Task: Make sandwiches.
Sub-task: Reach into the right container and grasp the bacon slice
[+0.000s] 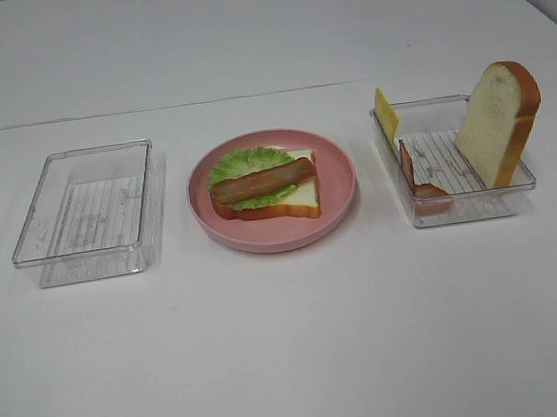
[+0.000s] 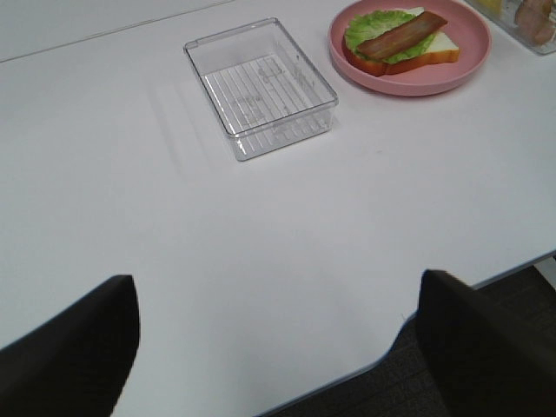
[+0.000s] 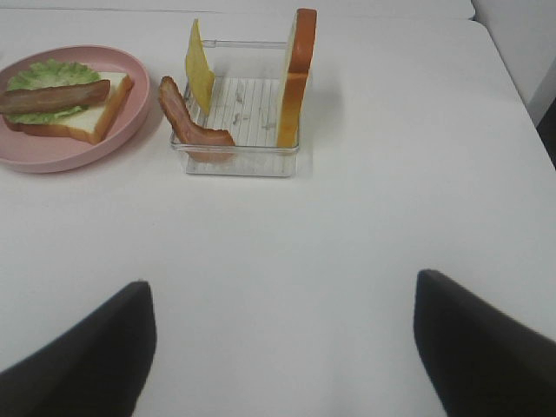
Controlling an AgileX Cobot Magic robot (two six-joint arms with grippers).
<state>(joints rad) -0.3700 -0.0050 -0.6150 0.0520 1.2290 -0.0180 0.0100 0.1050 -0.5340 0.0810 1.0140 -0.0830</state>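
An open sandwich (image 1: 261, 185) lies on the round pink plate (image 1: 272, 237): a white bread slice (image 1: 302, 198), a green lettuce leaf (image 1: 243, 162) and one bacon strip (image 1: 263, 180) on top. The right clear tray (image 1: 460, 210) holds a yellow cheese slice (image 1: 386, 114), a second bacon strip (image 1: 418, 177) and an upright bread slice (image 1: 495, 123). My left gripper (image 2: 276, 280) is open and empty, well back from the plate (image 2: 408, 85). My right gripper (image 3: 282, 282) is open and empty, back from the tray (image 3: 239, 161). Neither gripper shows in the exterior high view.
An empty clear tray (image 1: 87, 252) stands left of the plate; it also shows in the left wrist view (image 2: 261, 87). The white table's front edge (image 2: 347, 373) lies close under my left gripper. A seam (image 1: 146, 109) crosses the table behind the trays.
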